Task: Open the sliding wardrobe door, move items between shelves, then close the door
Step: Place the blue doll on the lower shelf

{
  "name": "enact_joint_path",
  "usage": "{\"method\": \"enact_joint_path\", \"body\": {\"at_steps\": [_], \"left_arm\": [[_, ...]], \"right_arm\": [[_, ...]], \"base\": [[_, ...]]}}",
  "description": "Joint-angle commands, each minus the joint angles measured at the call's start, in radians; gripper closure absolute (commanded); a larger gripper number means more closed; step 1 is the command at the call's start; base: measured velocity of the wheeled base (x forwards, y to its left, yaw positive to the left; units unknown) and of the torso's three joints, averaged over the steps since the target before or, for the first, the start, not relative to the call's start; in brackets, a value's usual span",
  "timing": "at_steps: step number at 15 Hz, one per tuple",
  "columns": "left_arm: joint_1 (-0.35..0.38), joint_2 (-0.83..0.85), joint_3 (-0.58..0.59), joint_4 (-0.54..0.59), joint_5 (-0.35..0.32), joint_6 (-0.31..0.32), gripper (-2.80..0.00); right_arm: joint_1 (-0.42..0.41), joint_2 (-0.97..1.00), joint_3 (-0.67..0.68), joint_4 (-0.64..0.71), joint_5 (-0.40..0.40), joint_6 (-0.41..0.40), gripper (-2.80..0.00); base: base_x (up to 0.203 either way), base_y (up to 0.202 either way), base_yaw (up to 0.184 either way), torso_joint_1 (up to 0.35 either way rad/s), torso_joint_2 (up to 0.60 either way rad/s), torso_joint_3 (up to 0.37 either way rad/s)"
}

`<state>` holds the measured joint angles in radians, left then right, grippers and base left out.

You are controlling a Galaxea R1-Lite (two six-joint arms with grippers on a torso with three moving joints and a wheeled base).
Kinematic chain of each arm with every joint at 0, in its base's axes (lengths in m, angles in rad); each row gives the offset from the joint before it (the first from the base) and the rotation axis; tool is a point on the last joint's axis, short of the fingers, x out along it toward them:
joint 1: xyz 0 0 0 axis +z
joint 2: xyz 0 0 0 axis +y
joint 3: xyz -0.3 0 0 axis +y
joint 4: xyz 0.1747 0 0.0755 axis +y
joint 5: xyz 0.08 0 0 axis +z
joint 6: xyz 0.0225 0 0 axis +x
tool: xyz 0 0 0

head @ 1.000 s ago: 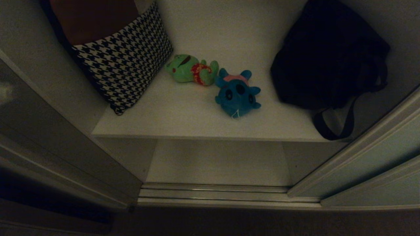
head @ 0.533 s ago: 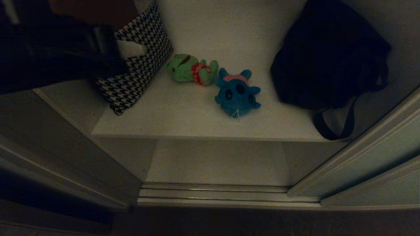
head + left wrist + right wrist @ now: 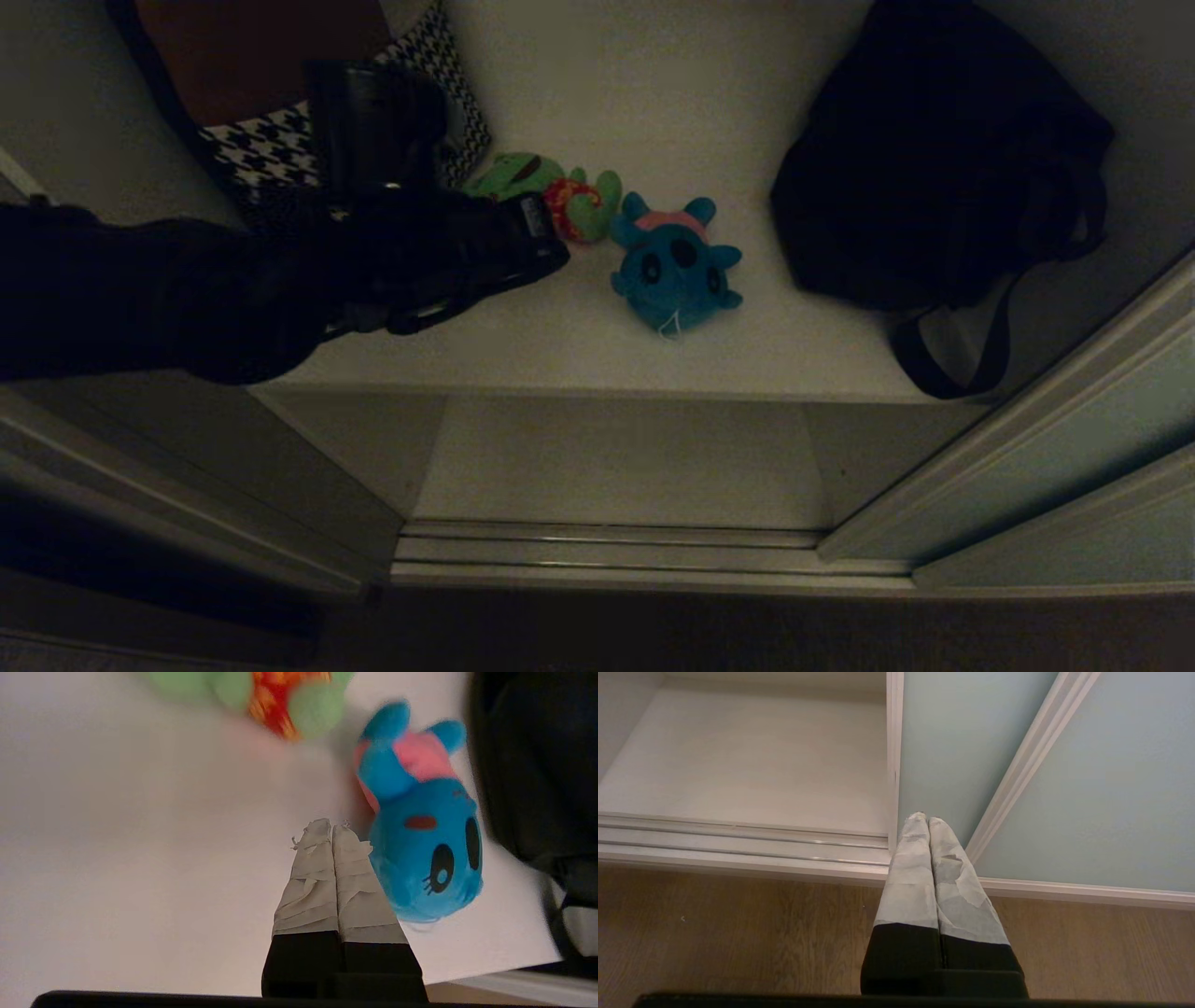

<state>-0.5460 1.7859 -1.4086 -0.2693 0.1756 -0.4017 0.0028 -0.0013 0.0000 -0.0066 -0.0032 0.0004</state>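
The wardrobe stands open, with the sliding door pushed to the right side of the opening. On the upper shelf lie both plush toys. The green toy in red flowered shorts lies just left of the blue toy, the two touching or nearly so. Left of the green toy a houndstooth cushion leans against the wardrobe's side wall. Right of the blue toy, a little apart, sits a black bag, its strap hanging over the shelf's front edge. The lower shelf shows below and in front of the upper one.

The left tool reaches in over the upper shelf from the left, its taped fingers pressed together and gripping nothing. Its tip lies just beside the blue toy, on the side toward the green toy; whether it touches either one cannot be told.

The right tool hangs outside the wardrobe, low by the sliding door's bottom corner over the wooden floor, its fingers closed and empty.
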Motion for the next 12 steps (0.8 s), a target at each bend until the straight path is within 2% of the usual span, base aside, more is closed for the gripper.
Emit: {"method": "enact_joint_path", "body": {"at_steps": [1, 3, 4, 5, 8, 12], "left_arm": [[-0.020, 0.074, -0.023, 0.000, 0.004, -0.022, 0.00], [-0.043, 0.098, -0.037, 0.005, 0.004, -0.046, 0.00], [-0.050, 0.111, -0.048, 0.007, 0.003, -0.053, -1.30], [-0.051, 0.134, -0.063, 0.006, 0.003, -0.056, -2.80], [-0.052, 0.186, -0.133, 0.008, 0.002, -0.113, -2.80], [-0.052, 0.193, -0.154, 0.004, -0.010, -0.150, -2.80]], "right_arm": [[0.000, 0.000, 0.000, 0.000, 0.000, 0.000, 0.00], [0.000, 0.000, 0.000, 0.000, 0.000, 0.000, 0.00], [0.000, 0.000, 0.000, 0.000, 0.000, 0.000, 0.00], [0.000, 0.000, 0.000, 0.000, 0.000, 0.000, 0.00], [0.000, 0.000, 0.000, 0.000, 0.000, 0.000, 0.00], [0.000, 0.000, 0.000, 0.000, 0.000, 0.000, 0.00]], "base": [[0.000, 0.000, 0.000, 0.000, 0.00, 0.000], [0.000, 0.000, 0.000, 0.000, 0.00, 0.000], [0.000, 0.000, 0.000, 0.000, 0.00, 0.000], [0.000, 0.000, 0.000, 0.000, 0.00, 0.000], [0.000, 0.000, 0.000, 0.000, 0.00, 0.000], [0.000, 0.000, 0.000, 0.000, 0.00, 0.000]]}}
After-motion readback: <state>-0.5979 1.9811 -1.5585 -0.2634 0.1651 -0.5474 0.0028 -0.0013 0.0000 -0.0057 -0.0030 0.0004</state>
